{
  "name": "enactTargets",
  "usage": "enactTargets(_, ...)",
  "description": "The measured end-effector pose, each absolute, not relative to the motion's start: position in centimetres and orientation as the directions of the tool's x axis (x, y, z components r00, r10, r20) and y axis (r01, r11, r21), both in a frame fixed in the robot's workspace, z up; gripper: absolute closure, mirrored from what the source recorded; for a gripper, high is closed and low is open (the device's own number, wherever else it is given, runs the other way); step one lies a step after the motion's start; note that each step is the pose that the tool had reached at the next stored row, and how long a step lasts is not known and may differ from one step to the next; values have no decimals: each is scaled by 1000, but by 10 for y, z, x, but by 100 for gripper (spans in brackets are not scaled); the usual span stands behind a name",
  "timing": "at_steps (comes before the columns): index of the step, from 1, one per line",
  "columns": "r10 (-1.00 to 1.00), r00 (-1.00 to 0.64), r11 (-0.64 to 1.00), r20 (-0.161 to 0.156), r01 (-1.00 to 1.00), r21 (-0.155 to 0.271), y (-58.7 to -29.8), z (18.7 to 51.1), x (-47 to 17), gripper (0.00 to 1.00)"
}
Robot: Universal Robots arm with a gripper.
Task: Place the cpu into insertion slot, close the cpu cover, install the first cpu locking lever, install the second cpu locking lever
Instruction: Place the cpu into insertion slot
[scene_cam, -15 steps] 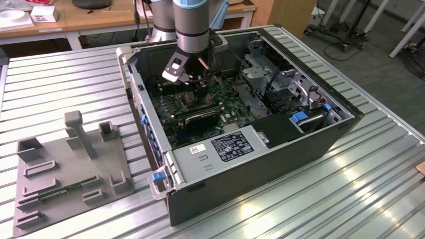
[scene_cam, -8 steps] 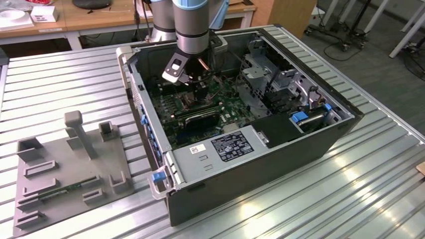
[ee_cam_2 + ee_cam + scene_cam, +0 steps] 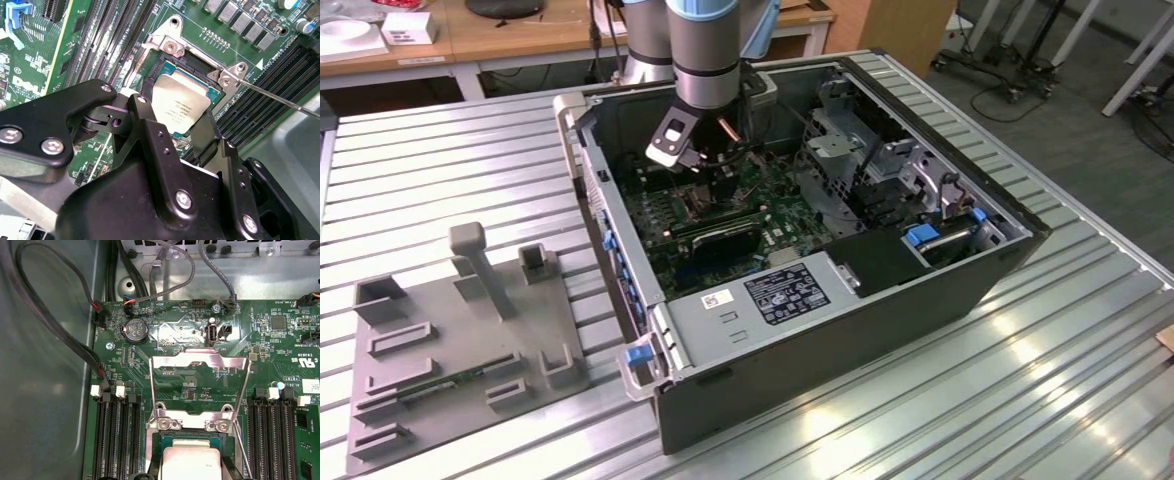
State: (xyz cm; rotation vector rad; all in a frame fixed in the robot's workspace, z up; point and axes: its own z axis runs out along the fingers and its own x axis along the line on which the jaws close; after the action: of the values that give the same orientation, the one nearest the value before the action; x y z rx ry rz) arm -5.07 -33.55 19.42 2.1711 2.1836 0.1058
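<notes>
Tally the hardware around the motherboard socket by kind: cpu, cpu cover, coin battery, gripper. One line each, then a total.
cpu: 1
cpu cover: 1
coin battery: 1
gripper: 1
Total: 4

Fine dark print on cpu (image 3: 180, 102) face: can't make it out. White triangle mark (image 3: 259, 63) on board (image 3: 280, 355), near cpu corner. White silkscreen codes (image 3: 303, 359) on board, farther from cpu. Black-and-white label (image 3: 787, 292) on grey box (image 3: 720, 335), well apart from cpu: unreadable.
</notes>
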Motion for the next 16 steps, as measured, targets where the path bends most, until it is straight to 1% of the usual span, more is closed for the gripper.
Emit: enactTargets(16,1000,-6,5,5,996,91,-335,192,-51,46)
